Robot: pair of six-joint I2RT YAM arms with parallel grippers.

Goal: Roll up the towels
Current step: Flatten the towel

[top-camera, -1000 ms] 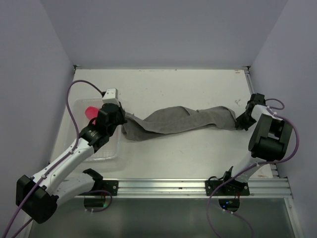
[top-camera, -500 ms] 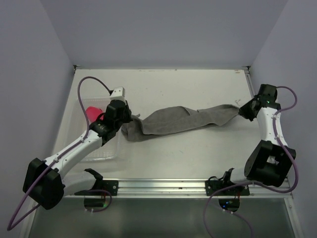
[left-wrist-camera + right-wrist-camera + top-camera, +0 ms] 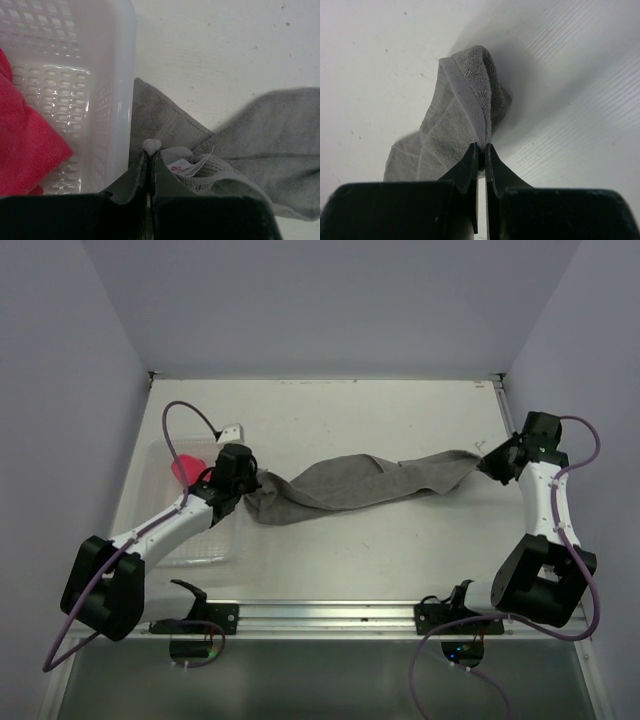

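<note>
Left pincer, right pincer, both clamping one grey towel (opposite ends), one pink towel in one basket.

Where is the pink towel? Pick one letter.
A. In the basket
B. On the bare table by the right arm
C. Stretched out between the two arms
A: the pink towel lies inside the basket, and the grey towel is the one stretched out outside it.
</note>
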